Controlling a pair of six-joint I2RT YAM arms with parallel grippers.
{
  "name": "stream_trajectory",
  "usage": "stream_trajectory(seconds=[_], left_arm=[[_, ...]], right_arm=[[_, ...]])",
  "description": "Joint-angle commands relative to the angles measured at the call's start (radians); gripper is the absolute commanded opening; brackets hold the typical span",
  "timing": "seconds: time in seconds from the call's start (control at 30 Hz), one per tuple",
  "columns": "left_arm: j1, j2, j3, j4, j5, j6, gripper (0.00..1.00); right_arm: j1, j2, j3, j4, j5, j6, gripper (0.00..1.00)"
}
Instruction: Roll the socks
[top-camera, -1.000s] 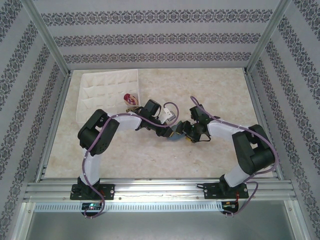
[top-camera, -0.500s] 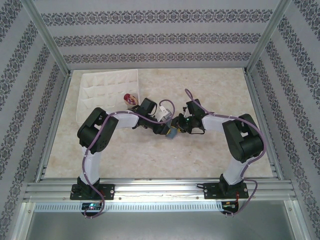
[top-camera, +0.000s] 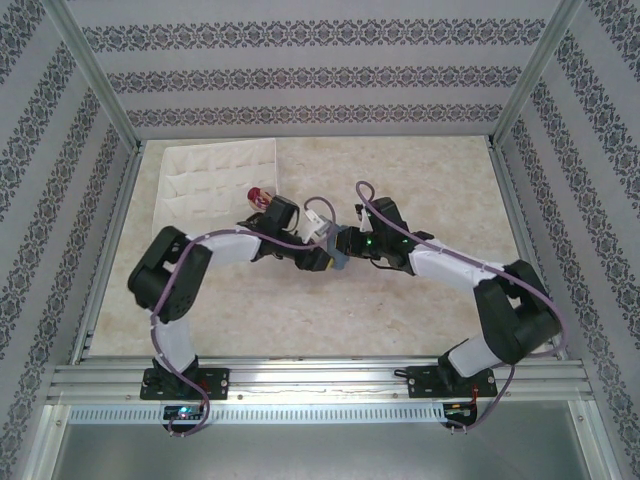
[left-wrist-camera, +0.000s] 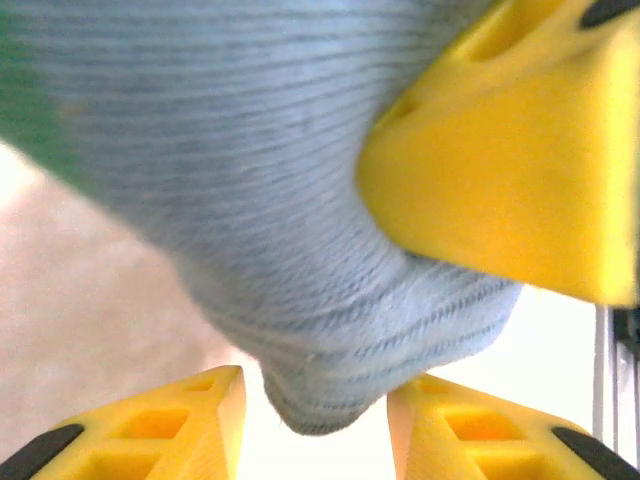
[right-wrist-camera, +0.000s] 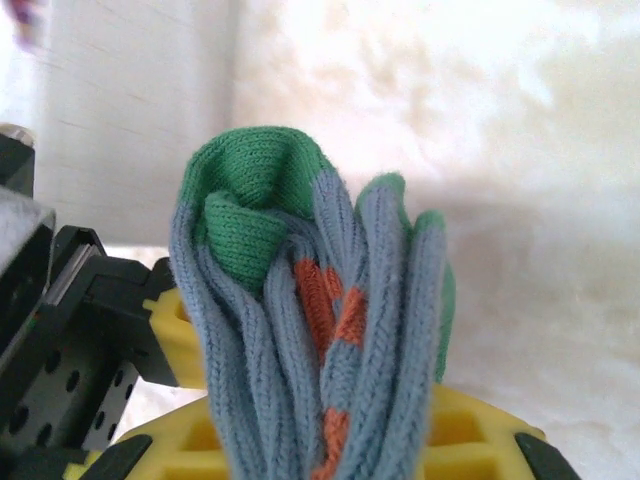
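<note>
At the table's centre, the right gripper (right-wrist-camera: 320, 445) was clamped on the blue sock (right-wrist-camera: 300, 330), which was bunched into a thick folded wad. The left gripper (left-wrist-camera: 315, 410) stood with jaws apart around the sock's other end. The roll looked formed but was not yet set down. At ten o'clock from there, a tan-maroon sock (top-camera: 261, 196) lay inside the white box (top-camera: 200, 160); I could not tell whether it was rolled.

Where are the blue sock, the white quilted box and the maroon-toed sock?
blue sock (right-wrist-camera: 270, 340), right wrist view, on its bunched blue ribbed folds.
white quilted box (top-camera: 200, 185), top external view, on a bare compartment.
maroon-toed sock (top-camera: 258, 195), top external view, on its maroon toe.
</note>
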Motion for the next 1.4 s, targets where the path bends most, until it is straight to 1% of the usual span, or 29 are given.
stream_trajectory(seconds=[0.0,0.1,0.17,0.3,0.33,0.37,0.43,0.5,0.6,0.7,0.77,0.87,1.0,1.2,1.37], left_arm=[[0.066,-0.139,-0.02,0.045,0.025,-0.039,0.45],[0.141,-0.247,-0.043,0.034,0.005,-0.064,0.46],[0.196,-0.324,-0.053,0.001,-0.057,-0.087,0.46],[0.313,-0.448,-0.055,-0.094,-0.264,-0.138,0.45],[0.342,-0.461,-0.051,-0.116,-0.315,-0.173,0.42],[0.37,-0.466,-0.044,-0.137,-0.331,-0.198,0.41],[0.424,-0.455,-0.022,-0.173,-0.321,-0.229,0.4],[0.447,-0.427,-0.008,-0.185,-0.303,-0.233,0.39],[0.457,-0.356,0.036,-0.217,-0.29,-0.209,0.38],[0.455,-0.26,0.103,-0.272,-0.272,-0.182,0.35],[0.449,-0.204,0.137,-0.305,-0.257,-0.175,0.33],[0.424,-0.157,0.156,-0.34,-0.257,-0.158,0.32],[0.356,-0.132,0.131,-0.343,-0.252,-0.12,0.32],[0.199,-0.08,0.132,-0.353,-0.251,-0.039,0.32],[0.069,-0.041,0.155,-0.359,-0.252,0.022,0.32]], right_arm=[[0.02,-0.063,-0.001,0.065,0.107,-0.104,0.03],[0.034,-0.073,0.03,0.088,0.13,-0.154,0.03],[0.046,-0.063,0.069,0.102,0.141,-0.192,0.04],[0.073,0.022,0.203,0.109,0.153,-0.27,0.04],[0.081,0.054,0.249,0.111,0.152,-0.289,0.04],[0.085,0.085,0.286,0.115,0.151,-0.306,0.04],[0.097,0.167,0.386,0.118,0.14,-0.339,0.05],[0.105,0.245,0.483,0.121,0.124,-0.361,0.05],[0.119,0.357,0.627,0.121,0.111,-0.397,0.05],[0.127,0.461,0.757,0.104,0.124,-0.429,0.05],[0.128,0.508,0.815,0.093,0.148,-0.432,0.05],[0.121,0.55,0.855,0.107,0.155,-0.421,0.05],[0.114,0.585,0.882,0.109,0.14,-0.417,0.05],[0.081,0.587,0.849,0.12,0.146,-0.389,0.05],[0.035,0.497,0.691,0.186,0.142,-0.356,0.05]])
